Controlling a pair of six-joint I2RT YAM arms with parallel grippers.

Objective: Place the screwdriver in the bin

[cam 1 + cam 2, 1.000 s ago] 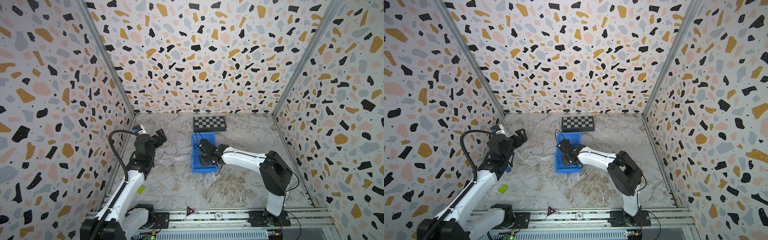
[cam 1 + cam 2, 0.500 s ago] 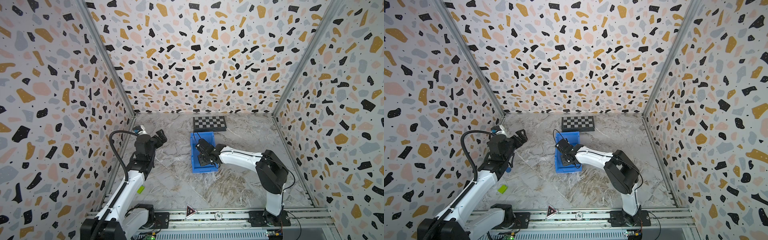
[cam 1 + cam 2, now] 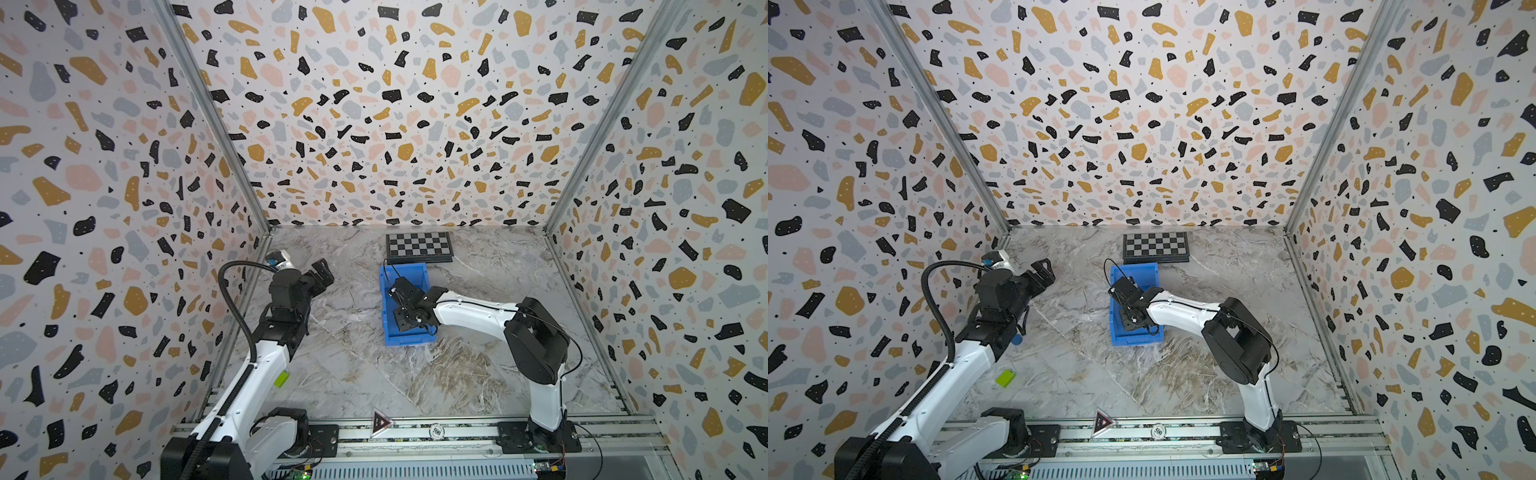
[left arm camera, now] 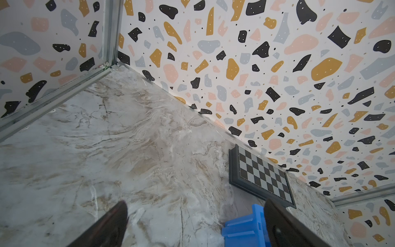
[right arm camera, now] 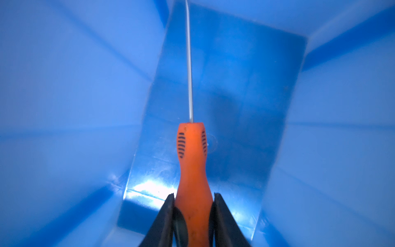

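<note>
Orange-handled screwdriver [image 5: 192, 149] is gripped in the right end effector [image 5: 193, 195], shaft pointing forward, inside the blue bin [image 5: 64, 107].

A marble-patterned tabletop [image 3: 353, 374] [image 3: 1100, 365] [image 4: 106, 139], veined in grey and brown, carries several things. A blue bin [image 3: 407, 340] [image 3: 1136, 338] stands upright near the middle. Its far end sits just in front of a flat black-and-grey checkered board [image 3: 419, 245] [image 3: 1155, 246] [image 4: 263, 175], which lies close to the back wall. Whether the two touch cannot be told. In both top views a small lime-green block [image 3: 281, 379] [image 3: 1005, 378] lies well apart, toward the front left.
</note>
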